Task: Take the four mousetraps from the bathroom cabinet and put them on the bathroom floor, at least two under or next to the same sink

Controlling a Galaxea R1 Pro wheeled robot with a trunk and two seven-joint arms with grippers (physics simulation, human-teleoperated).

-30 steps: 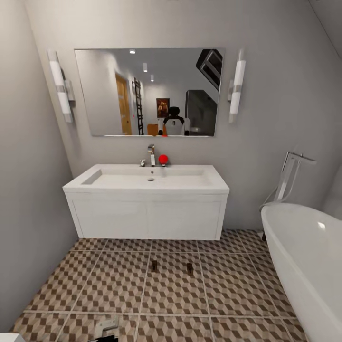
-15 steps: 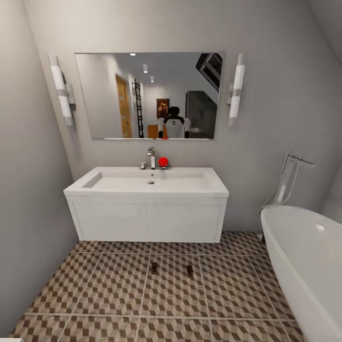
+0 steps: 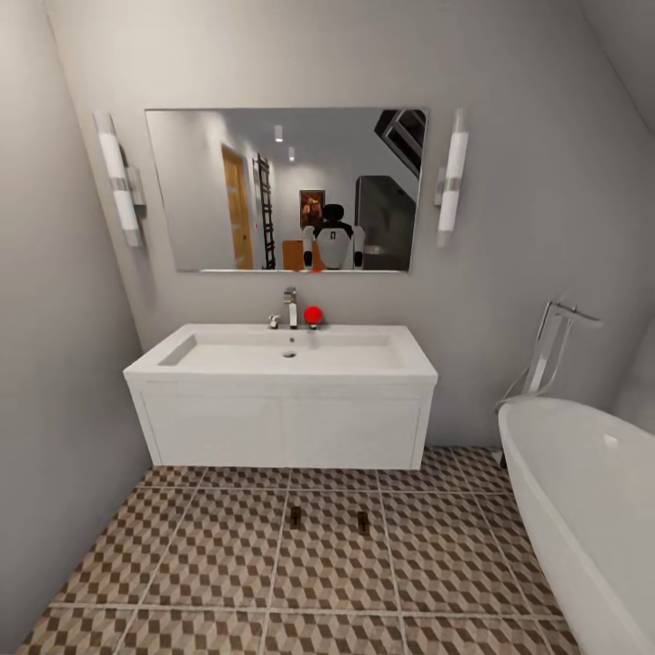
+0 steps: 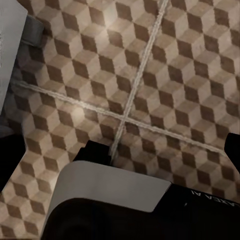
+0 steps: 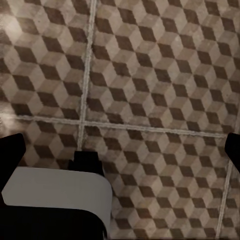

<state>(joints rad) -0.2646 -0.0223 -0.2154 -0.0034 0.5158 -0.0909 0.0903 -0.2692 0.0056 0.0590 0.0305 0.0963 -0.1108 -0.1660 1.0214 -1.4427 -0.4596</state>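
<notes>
Two mousetraps [image 3: 295, 517] on bathroom floor [image 3: 227, 564] before sink [image 3: 282, 350]; both grippers' finger spread indeterminate; advisable: fetch remainder from cabinet.

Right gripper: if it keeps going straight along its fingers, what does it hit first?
Most likely the bathroom floor: the right wrist view looks along the fingers at cube-patterned tiles and grout lines, with nothing lying between. How far off the floor is cannot be judged.

The head camera stands well back, facing the sink [image 3: 289, 357] on the far wall and tilted down over the bathroom floor [image 3: 182, 564], with the bathtub [image 3: 582, 491] at right. Both wrist cameras look down close at that same cube-patterned floor, the ground all three views share.
</notes>
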